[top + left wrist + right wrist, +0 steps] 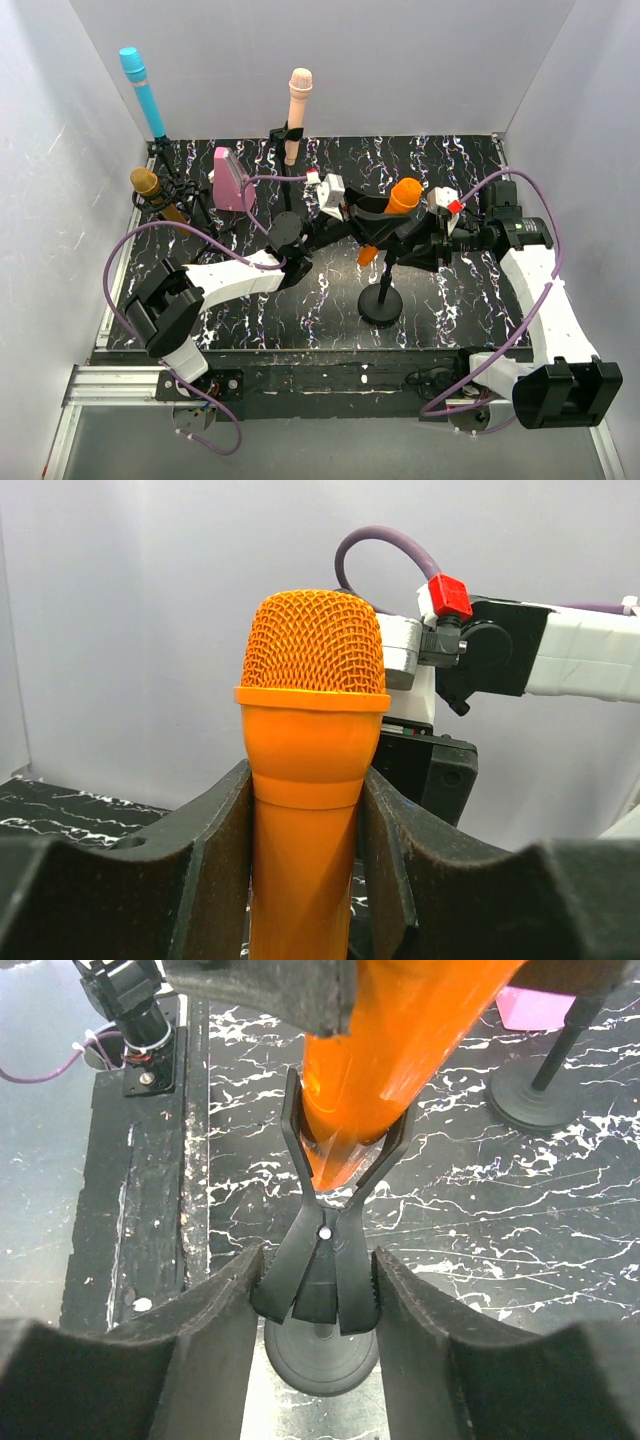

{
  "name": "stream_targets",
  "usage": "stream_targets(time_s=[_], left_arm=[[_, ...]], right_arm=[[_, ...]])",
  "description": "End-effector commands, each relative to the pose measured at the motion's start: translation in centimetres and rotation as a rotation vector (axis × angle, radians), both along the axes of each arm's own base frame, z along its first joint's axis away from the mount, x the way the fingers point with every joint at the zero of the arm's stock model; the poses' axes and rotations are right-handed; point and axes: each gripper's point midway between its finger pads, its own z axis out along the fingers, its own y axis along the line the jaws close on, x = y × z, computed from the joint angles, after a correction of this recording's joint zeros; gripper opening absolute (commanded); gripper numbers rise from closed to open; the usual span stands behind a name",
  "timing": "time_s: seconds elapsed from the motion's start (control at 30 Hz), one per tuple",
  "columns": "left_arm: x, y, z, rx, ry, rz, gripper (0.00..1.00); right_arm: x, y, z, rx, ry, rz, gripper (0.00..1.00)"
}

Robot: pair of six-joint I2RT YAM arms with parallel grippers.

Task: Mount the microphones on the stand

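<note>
The orange microphone (312,730) has its tail sitting in the clip (320,1280) on the stand (381,303), with the left claw (305,810) clamped on its body. The right claw (320,1260) straddles the clip handles, can't tell if it's squeezing. Looks like the seating step. Next up calls for letting go gently.

A squat pink wedge-shaped block (229,178) stands toward the back left of the black, white-veined marble-patterned worktop (470,290) (plain white walls (590,100) enclose it); a black rail (110,385) lines its near edge.
</note>
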Motion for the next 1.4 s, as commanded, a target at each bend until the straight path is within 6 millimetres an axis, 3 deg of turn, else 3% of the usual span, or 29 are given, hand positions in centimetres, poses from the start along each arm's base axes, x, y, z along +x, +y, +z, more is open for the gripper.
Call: stream_targets(time_s=[0.0,0.2,0.3,0.37,0.4,0.43,0.5,0.77,0.8,0.87,0.9,1.0,1.07,1.13,1.37], left_arm=[[-1.3,-0.6,-0.8,0.040,0.003,-0.062,0.00],[-1.4,-0.4,-1.4,0.066,-0.005,-0.057,0.00],[-1.6,-0.4,-1.4,0.069,-0.009,-0.060,0.00],[-1.6,-0.4,-1.4,0.070,-0.009,-0.064,0.00],[-1.6,-0.4,-1.4,0.072,-0.008,-0.065,0.00],[-1.6,-0.4,-1.5,0.072,-0.008,-0.069,0.00],[-1.8,-0.6,-1.5,0.070,-0.003,-0.082,0.00],[-2.8,-1.6,-2.1,0.072,0.004,-0.122,0.00],[-2.8,-1.7,-2.2,0.073,0.007,-0.123,0.00],[-2.8,-1.8,-2.3,0.080,0.006,-0.127,0.00],[-2.8,-1.8,-2.3,0.083,0.005,-0.128,0.00],[-2.8,-1.7,-2.1,0.087,0.010,-0.121,0.00],[-2.8,-1.4,-1.8,0.087,0.013,-0.111,0.07],[-2.7,-1.2,-1.2,0.084,0.018,-0.101,0.26],[-2.8,-0.5,0.6,0.073,0.031,-0.088,0.56]], right_arm=[[-0.1,0.2,0.3,0.024,-0.022,-0.016,0.57],[-0.2,0.0,-0.3,0.015,-0.030,-0.043,0.64],[-0.2,0.0,-0.4,0.018,-0.030,-0.050,0.62],[-0.2,0.0,-0.2,0.026,-0.028,-0.045,0.40],[-0.3,0.0,-0.1,0.027,-0.022,-0.044,0.19],[-0.3,0.0,0.0,0.030,-0.021,-0.042,0.07],[-0.4,0.0,0.0,0.035,-0.020,-0.039,0.01],[-0.8,0.1,-0.1,0.044,-0.009,-0.032,0.01],[-0.7,0.1,-0.1,0.043,-0.010,-0.033,0.06],[-0.9,0.0,-0.1,0.045,-0.004,-0.034,0.38],[-1.1,0.1,-0.2,0.047,-0.001,-0.032,0.49],[-1.2,0.0,-0.1,0.052,-0.008,-0.046,0.70],[-1.2,-0.2,-0.1,0.054,-0.012,-0.061,0.75],[-1.2,-0.4,-0.1,0.058,-0.016,-0.075,0.79],[-1.9,-1.1,-0.1,0.075,-0.039,-0.094,0.83]])
